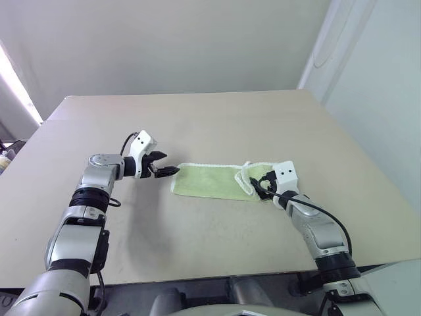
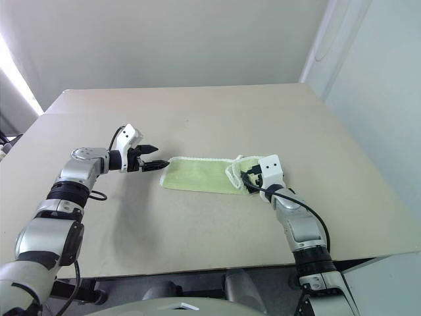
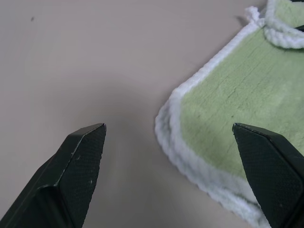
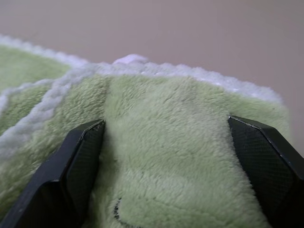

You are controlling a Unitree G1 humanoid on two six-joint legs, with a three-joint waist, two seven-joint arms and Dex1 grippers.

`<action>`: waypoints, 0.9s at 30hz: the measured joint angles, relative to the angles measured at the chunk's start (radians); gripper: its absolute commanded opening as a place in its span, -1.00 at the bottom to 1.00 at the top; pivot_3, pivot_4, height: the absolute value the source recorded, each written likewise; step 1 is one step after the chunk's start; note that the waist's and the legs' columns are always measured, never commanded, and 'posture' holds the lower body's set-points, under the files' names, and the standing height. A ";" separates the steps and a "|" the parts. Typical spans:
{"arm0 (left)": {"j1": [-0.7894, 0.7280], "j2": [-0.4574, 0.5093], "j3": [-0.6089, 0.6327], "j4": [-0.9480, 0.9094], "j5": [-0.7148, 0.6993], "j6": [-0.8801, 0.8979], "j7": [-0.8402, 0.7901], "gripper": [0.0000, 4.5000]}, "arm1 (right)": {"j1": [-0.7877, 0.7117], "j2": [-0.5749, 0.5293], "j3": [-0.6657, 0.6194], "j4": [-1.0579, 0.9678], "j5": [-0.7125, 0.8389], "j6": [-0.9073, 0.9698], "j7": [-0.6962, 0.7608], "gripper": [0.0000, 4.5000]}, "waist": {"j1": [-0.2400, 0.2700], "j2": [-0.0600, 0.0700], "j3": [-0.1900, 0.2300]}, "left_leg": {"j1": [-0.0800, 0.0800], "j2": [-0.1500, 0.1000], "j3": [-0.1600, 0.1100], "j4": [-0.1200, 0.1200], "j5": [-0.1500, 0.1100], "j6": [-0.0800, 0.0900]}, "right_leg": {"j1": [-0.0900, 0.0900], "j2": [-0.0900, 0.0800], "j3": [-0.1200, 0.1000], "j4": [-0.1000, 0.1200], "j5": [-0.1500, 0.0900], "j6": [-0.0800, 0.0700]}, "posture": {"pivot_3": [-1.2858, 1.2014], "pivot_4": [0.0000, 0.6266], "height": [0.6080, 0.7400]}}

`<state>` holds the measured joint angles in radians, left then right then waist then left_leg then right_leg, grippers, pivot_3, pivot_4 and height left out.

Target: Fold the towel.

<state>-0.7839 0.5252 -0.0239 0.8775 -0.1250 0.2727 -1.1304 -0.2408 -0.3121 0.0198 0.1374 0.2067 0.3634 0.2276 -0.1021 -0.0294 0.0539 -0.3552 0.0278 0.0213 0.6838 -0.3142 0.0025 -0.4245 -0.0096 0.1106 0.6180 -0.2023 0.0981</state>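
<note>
On the table (image 1: 197,250), the towel (image 1: 207,182) is flanked by the open left gripper (image 1: 164,171) and open right gripper (image 1: 258,186); bare tabletop is seen all around.

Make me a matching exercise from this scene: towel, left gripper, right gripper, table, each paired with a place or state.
Things:
1. towel
2. left gripper
3. right gripper
4. table

States:
A. open, at the towel's bunched end
B. folded into a narrow strip, lying flat
C. open, beside the towel's flat end
D. beige, carrying the cloth

Pairs: 1-B, 2-C, 3-A, 4-D
</note>
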 measured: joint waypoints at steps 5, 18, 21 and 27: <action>0.008 0.061 0.053 -0.089 -0.086 0.278 -0.025 1.00 | -0.029 0.007 -0.116 -0.060 0.075 0.052 0.001 0.90 | -0.002 0.001 0.001 | -0.001 0.000 0.000 -0.001 0.000 0.000 | -0.001 0.000 0.000 0.000 0.000 0.001 | 0.03 -1.00 0.57; 0.016 -0.007 0.050 -0.189 -0.164 0.742 0.142 1.00 | -0.087 0.046 -0.146 -0.096 0.105 0.162 0.002 0.90 | 0.008 0.001 0.000 | 0.000 -0.001 -0.002 0.000 0.000 0.000 | 0.000 -0.001 -0.001 0.000 0.000 0.001 | 0.03 -1.00 0.57; -0.034 -0.057 0.039 -0.144 -0.159 0.764 0.175 1.00 | -0.092 0.047 -0.149 -0.096 0.105 0.180 0.002 0.90 | 0.008 0.002 0.000 | -0.001 -0.001 -0.002 0.000 0.000 0.000 | 0.000 -0.001 -0.001 0.000 0.000 0.000 | 0.03 -1.00 0.57; -0.137 -0.101 -0.072 -0.061 -0.081 0.787 0.187 1.00 | -0.091 0.047 -0.157 -0.096 0.104 0.216 -0.015 0.90 | 0.008 0.009 -0.005 | 0.001 -0.003 -0.002 0.000 0.000 0.000 | 0.003 -0.002 -0.001 -0.001 -0.001 0.001 | 0.03 -1.00 0.57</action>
<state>-0.9210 0.4241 -0.0963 0.8168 -0.2062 1.0596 -0.9437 -0.3315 -0.2653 -0.1374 0.0414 0.3103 0.5798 0.2130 -0.0936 -0.0202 0.0492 -0.3540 0.0249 0.0195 0.6834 -0.3142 0.0023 -0.4215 -0.0117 0.1096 0.6165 -0.2029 0.0988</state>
